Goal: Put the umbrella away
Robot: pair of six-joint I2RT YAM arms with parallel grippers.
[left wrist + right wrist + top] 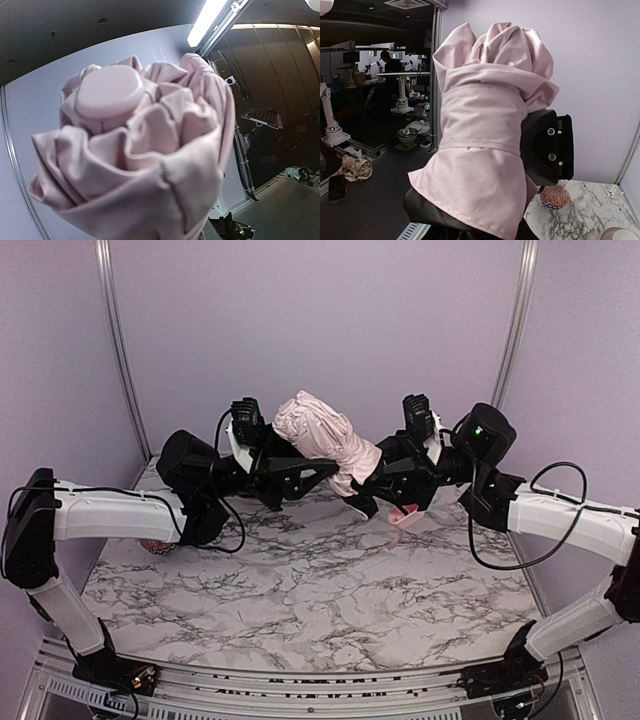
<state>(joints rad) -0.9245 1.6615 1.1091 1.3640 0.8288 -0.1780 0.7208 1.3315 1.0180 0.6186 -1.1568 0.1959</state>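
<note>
The umbrella (322, 435) is a folded pale pink bundle held in the air above the back of the table, between both arms. My left gripper (316, 473) is closed on its lower left side. My right gripper (374, 486) is closed on its lower right end, where the black lining (358, 504) shows. A small pink dish stands on the table below. In the left wrist view the fabric (150, 165) and round pink end cap (107, 92) fill the frame and hide my fingers. In the right wrist view the umbrella (485, 135) hides my fingers, and the left gripper's black body (547, 145) presses its side.
A small reddish patterned bowl (555, 196) lies on the marble table (320, 590); it also peeks out under the left arm in the top view (160, 545). A pale round rim (620, 234) shows at the right wrist view's corner. Lilac walls (320, 320) enclose the back and sides.
</note>
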